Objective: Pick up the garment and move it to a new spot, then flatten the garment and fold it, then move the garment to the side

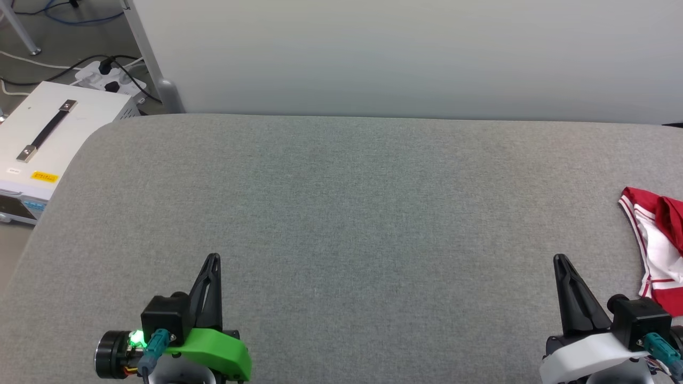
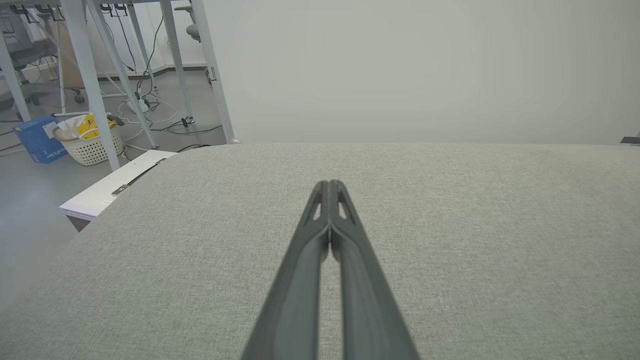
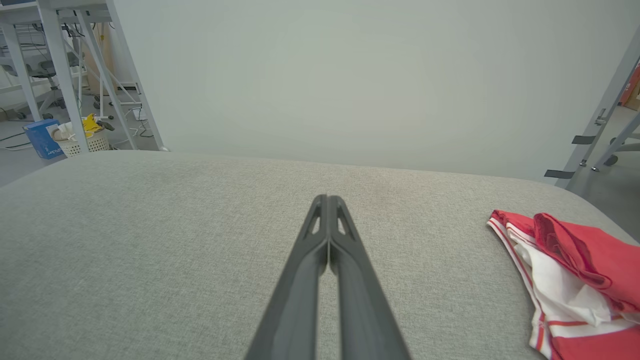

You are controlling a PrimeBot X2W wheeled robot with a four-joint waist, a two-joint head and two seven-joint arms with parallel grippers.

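A grey fabric-covered table [image 1: 341, 213] took up most of the head view, backed by a plain pale panel [image 1: 405, 53]. The garment [image 1: 659, 245], red with a white section and red-and-white striped trim, lay crumpled at the table's far right edge, just ahead of the right gripper [image 1: 561, 264] and to its right. The picture's right border cut the garment off, so its full shape and any lettering could not be made out. In the right wrist view the garment [image 3: 565, 270] ran off the lower right corner, with a red fold lying over white cloth.

The left gripper [image 1: 212, 262] sat at the lower left over bare table. Its two dark fingers [image 2: 302, 280] were pressed together to a single point and held nothing. The right gripper, at the lower right, had its fingers [image 3: 350, 300] pressed together in the same way. It was empty and apart from the garment. Neither tip touched the table.

Off the table's left corner stood a white case [image 1: 48, 128] with a black strap handle, partly cut off, its labels too small to read. A power strip [image 1: 106, 77] with black plugs lay on the floor beyond it. In the left wrist view a white basket [image 2: 90, 145] and a blue box [image 2: 37, 142] sat among metal frame legs, and the basket's contents were hard to make out.
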